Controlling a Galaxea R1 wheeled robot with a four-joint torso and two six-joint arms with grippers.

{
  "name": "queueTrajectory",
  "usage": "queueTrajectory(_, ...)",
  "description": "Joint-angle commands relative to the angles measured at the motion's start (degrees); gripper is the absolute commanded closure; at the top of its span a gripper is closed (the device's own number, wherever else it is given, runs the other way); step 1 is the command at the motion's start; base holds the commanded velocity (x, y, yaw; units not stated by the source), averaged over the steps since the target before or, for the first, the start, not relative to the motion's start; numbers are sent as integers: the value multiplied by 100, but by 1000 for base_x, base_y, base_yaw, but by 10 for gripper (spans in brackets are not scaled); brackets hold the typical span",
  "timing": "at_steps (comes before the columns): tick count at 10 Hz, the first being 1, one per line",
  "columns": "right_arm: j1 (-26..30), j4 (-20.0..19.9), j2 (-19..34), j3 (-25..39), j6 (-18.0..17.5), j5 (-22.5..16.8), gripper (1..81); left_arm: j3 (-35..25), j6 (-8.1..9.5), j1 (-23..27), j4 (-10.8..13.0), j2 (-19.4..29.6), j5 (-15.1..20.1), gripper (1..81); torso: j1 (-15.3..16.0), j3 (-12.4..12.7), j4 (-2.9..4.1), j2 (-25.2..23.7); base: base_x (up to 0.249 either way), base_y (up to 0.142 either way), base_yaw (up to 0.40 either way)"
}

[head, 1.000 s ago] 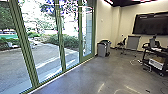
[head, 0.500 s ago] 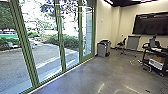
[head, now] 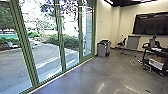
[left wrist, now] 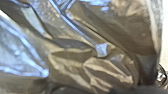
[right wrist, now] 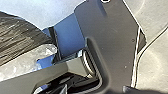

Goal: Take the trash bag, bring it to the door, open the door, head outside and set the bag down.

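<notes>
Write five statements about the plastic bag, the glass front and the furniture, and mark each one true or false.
1. A wide black screen is mounted on the pale wall. True.
2. A white box lies on the bare floor. False: it sits low on the black wheeled cart.
3. A grey plastic bin stands near the green-framed glass panels. True.
4. The glass panels look onto an indoor corridor. False: paved ground and green bushes lie beyond them.
5. The shiny, crumpled plastic bag shows large in the left wrist view. True.
</notes>
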State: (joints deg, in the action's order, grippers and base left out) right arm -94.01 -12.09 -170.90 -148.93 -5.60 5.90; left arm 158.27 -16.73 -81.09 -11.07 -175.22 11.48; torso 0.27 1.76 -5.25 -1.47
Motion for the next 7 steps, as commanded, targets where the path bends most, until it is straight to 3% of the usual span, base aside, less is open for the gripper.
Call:
queueTrajectory(1, 220, 32, -17, 23, 15, -335, 10, -24, -50, 423, -1, 30, 311, 811, 0, 0, 0, 0, 69, 0, 0)
queueTrajectory(7, 220, 32, -26, 14, 15, -335, 10, -24, -50, 423, -1, 48, 258, 811, -6, 0, 0, 0, 94, -10, 0)
